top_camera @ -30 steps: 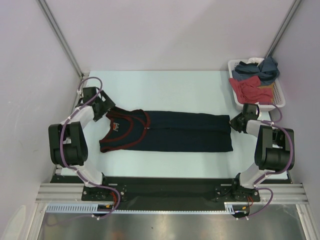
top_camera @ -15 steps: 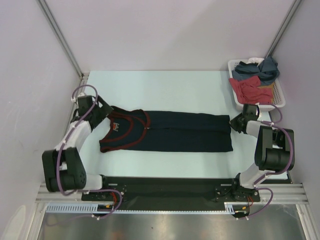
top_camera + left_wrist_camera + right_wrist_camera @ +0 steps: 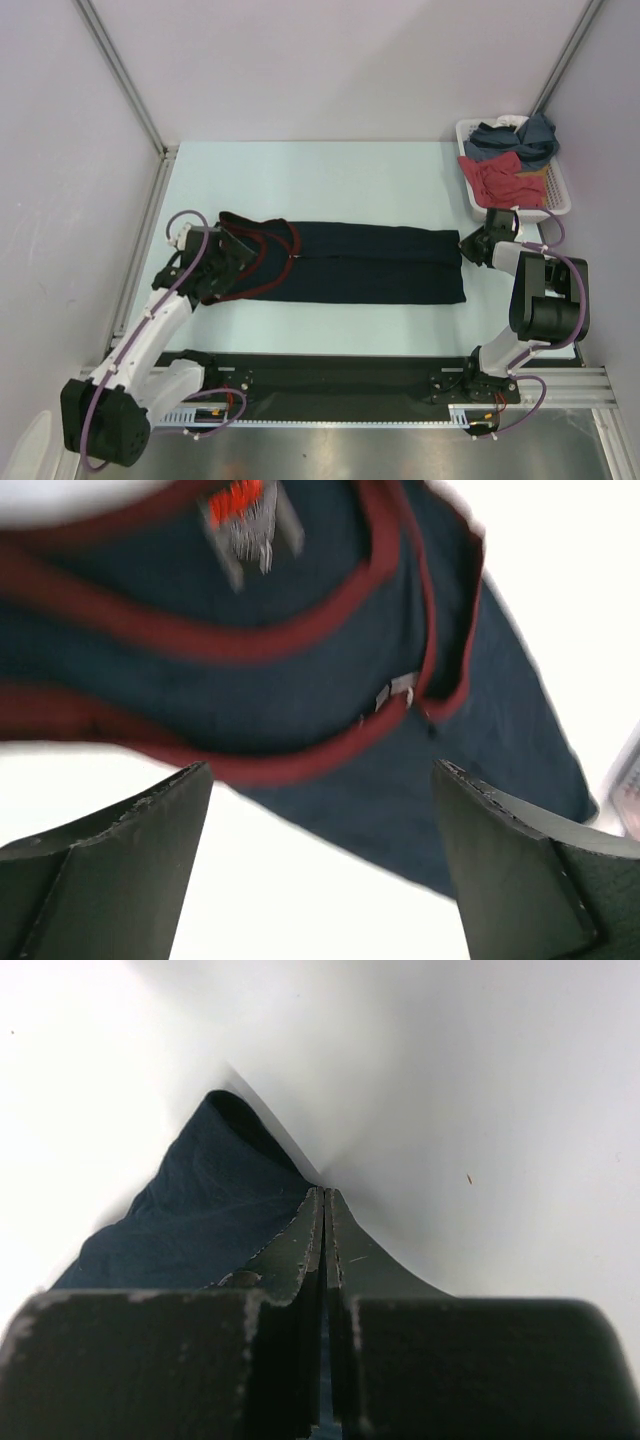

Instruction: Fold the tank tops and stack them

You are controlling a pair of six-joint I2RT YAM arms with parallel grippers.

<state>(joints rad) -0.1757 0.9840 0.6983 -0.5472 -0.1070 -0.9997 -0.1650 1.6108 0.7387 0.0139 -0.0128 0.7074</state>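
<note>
Step in hand, as judged: the crosswise fold of the navy tank top [image 3: 370, 262], which is laid flat on the surface [image 3: 330, 180] as a long narrow strip, its sides already turned in. The left pincer [image 3: 320, 770] is held spread wide just above the neck end; the red-trimmed neckline and label are seen directly beneath and ahead of it, and nothing is pinched. The right pincer [image 3: 323, 1200] is pressed together on the cloth, its tip set at the hem corner, with cloth just ahead and to its left. Next move, likely: the left pincer is lowered, closed on the strap edge and carried toward the right pincer, so that neck meets hem. Open surface is left beyond both pincers. The basket [image 3: 560, 185], in which the slate-blue tank top [image 3: 520, 135] and a red garment [image 3: 500, 180] are heaped, sits close beside the right pincer on its far side; swing room is judged tight there.
</note>
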